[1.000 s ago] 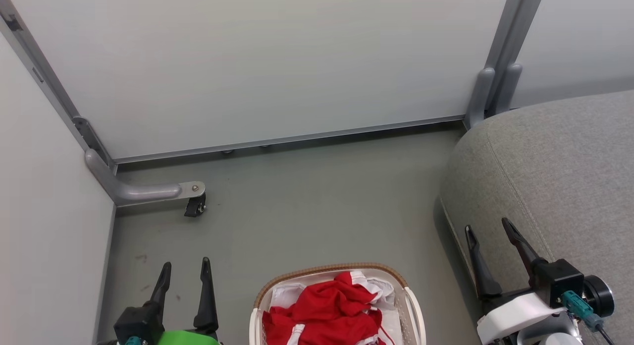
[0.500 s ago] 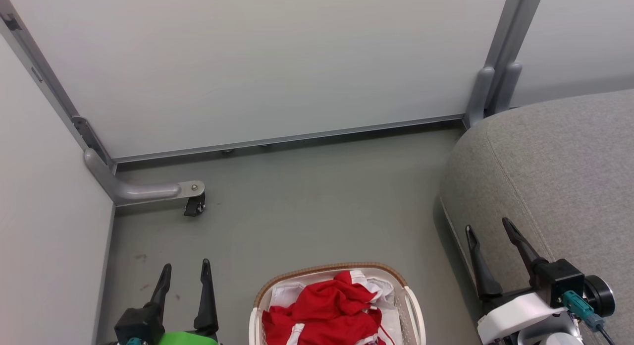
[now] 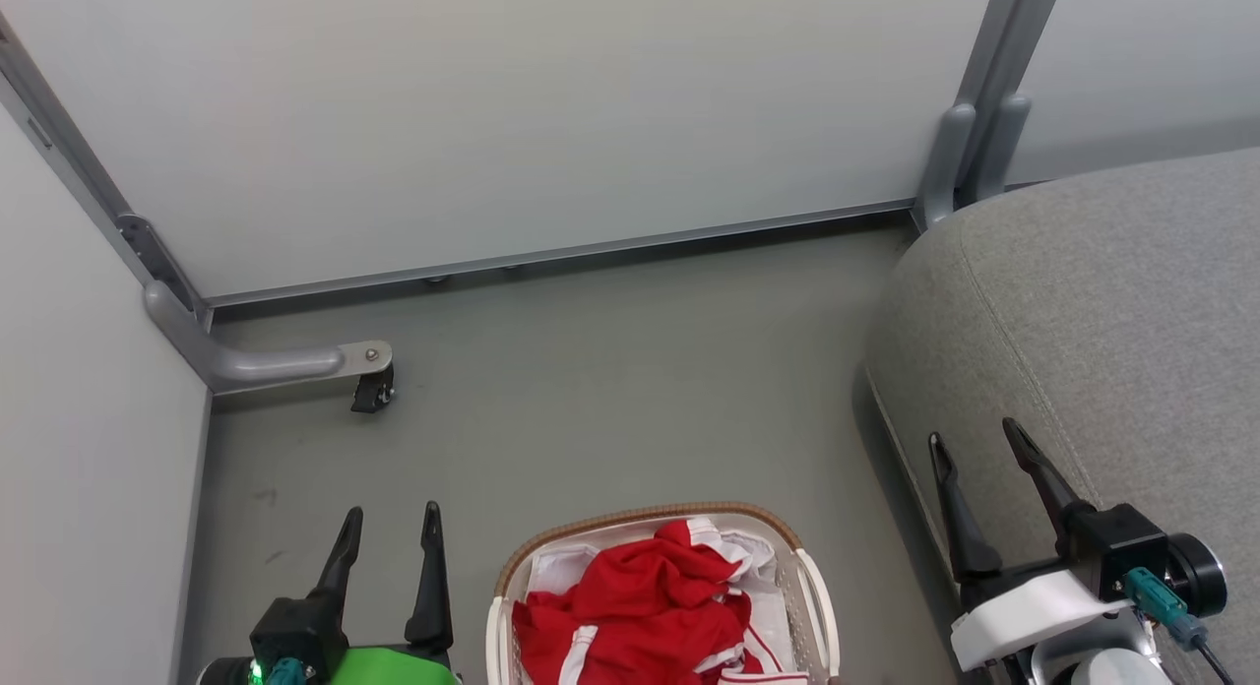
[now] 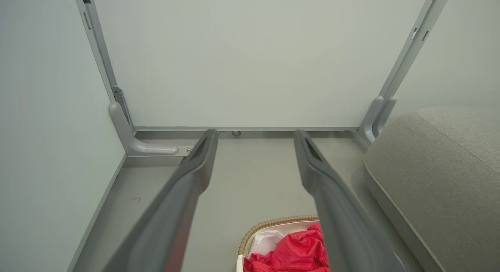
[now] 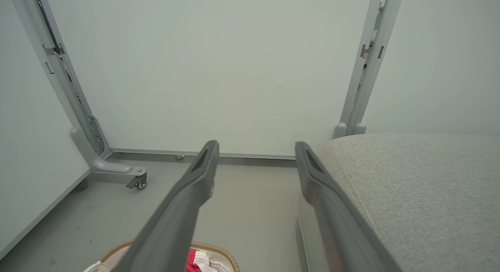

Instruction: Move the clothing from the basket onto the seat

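A: Where does the clothing [image 3: 640, 606] lie?
B: At the bottom centre of the head view. It is a crumpled red heap with white stripes inside the basket [image 3: 630, 520], on top of the white liner [image 3: 556, 572]. The basket stands on the grey floor [image 3: 610, 370].
A: And the seat [image 3: 1112, 301]?
B: It takes up the right side of the frame, near the basket, its rounded corner toward the top.
A: What of the robot's grippers?
B: The left gripper [image 3: 392, 513] is at the lower left, just beside the basket, its jaws spread wide and empty. The right gripper [image 3: 973, 432] is at the lower right, over the seat's front edge, its jaws also wide apart and holding nothing.
A: Anything else?
B: Pale panels [image 3: 541, 124] run across the top, and a metal foot with a castor [image 3: 372, 395] sits at the middle left.
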Controlling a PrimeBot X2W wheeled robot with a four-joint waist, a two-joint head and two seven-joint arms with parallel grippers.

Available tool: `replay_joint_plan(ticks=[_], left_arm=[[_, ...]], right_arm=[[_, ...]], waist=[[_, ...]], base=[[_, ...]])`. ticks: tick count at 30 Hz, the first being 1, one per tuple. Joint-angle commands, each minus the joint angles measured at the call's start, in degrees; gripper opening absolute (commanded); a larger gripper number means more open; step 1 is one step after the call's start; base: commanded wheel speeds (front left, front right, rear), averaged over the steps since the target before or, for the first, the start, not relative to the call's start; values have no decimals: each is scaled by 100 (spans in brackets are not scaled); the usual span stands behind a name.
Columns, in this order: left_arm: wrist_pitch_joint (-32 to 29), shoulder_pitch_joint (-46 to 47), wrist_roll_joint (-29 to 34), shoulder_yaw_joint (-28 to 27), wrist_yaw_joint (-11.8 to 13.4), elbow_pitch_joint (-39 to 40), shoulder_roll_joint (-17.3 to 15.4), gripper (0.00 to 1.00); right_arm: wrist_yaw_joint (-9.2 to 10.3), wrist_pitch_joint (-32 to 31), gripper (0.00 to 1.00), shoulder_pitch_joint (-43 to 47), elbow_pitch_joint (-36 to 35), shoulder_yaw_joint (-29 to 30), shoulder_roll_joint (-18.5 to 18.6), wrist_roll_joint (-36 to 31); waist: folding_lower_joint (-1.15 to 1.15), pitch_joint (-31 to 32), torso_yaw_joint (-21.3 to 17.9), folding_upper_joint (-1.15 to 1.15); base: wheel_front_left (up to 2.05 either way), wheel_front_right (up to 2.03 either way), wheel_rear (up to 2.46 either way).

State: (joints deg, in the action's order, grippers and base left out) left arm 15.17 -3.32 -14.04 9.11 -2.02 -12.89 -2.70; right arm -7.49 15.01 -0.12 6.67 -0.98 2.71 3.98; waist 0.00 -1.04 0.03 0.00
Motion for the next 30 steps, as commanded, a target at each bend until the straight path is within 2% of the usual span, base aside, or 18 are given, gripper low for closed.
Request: replay_joint_plan(ticks=[1,10,20,30], left_arm=[[-3,157,55,25,-30,47,-34,100],[-3,882,460,466,-192,-238,-32,100],[-2,2032,555,1212,-399,-1610,-35,100],[-3,3043,852,1782,-478,-2977,-70,100]], right_arm=[[0,26,100,-100,-45,20,33,-36],[0,21,100,-611,-196,80,31,-49],[1,21,100,-1166,-301,222,24,58],[1,21,100,-1693,-522,267,23,300]], waist=[[0,-161,-67,0],[0,-1182,-337,0],[0,-2404,-777,0],[0,-3517,-1189,0]], base=[[0,0,0],[0,0,0],[0,0,0],[0,0,0]])
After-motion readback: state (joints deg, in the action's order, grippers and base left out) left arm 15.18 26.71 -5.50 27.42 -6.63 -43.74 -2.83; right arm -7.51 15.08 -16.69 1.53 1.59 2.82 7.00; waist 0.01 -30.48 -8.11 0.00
